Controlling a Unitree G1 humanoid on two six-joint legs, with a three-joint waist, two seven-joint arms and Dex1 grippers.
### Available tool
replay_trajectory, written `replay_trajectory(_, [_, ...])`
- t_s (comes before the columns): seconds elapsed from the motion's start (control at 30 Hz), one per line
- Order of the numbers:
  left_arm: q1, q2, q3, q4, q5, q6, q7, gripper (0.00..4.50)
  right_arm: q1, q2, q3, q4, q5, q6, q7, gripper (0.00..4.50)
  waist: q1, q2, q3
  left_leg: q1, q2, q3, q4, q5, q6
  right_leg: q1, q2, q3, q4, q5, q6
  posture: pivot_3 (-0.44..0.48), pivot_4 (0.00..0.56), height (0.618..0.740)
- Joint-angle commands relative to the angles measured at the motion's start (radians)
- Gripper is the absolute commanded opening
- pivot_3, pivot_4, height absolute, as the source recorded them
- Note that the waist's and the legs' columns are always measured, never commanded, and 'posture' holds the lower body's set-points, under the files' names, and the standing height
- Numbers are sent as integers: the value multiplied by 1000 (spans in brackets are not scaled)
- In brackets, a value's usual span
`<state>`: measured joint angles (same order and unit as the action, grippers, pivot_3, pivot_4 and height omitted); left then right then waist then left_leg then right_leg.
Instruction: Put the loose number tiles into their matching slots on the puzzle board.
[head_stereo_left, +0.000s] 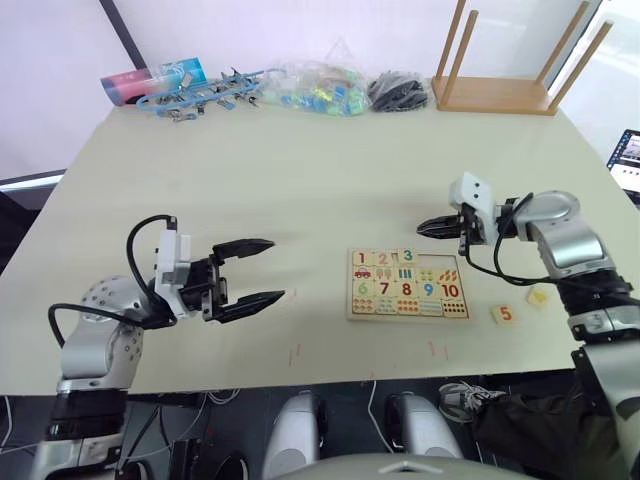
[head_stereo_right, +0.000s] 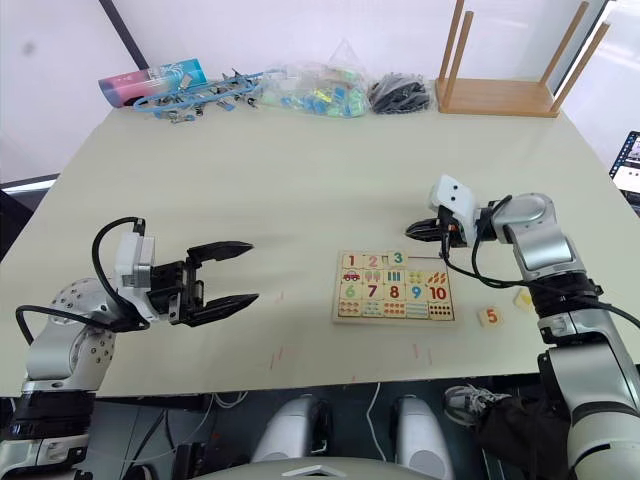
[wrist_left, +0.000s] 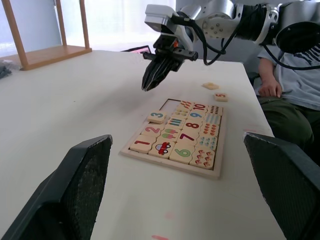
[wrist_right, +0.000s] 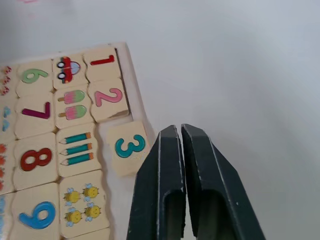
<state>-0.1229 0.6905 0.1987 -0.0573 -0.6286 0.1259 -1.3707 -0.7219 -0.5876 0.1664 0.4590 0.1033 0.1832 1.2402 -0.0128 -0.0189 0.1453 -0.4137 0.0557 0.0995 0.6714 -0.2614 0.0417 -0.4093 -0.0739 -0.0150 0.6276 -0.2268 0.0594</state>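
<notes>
So the puzzle board (head_stereo_left: 408, 285) sits on the tabletop (head_stereo_left: 300, 190) a bit right of centre, and the 3 tile (wrist_right: 128, 147) lies crooked across its top edge, not down in a slot. The right gripper (head_stereo_left: 428, 228) hovers at about 1 o'clock from the board, jaws clenched on nothing. The left gripper (head_stereo_left: 262, 270) is off at 9 o'clock, jaws spread wide. The 5 tile (head_stereo_left: 504, 314) lies loose at roughly 4 o'clock.

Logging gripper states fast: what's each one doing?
Left gripper: open, empty.
Right gripper: shut, empty, beside the 3 tile.
</notes>
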Motion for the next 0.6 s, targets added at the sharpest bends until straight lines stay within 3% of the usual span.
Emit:
replay_trajectory(0.03, [-15, 12, 4, -26, -4, 3, 1, 4500, -6, 4, -38, 10, 18, -56, -18, 108, -1, 0, 0, 0, 0, 0, 0, 0, 0, 0, 0, 0, 0, 0, 0, 0, 150, 738])
replay_trajectory(0.6, [-28, 23, 4, -42, -7, 27, 4, 4500, 32, 51, -41, 165, 15, -205, -58, 108, 0, 0, 0, 0, 0, 0, 0, 0, 0, 0, 1, 1, 0, 0, 0, 0, 150, 738])
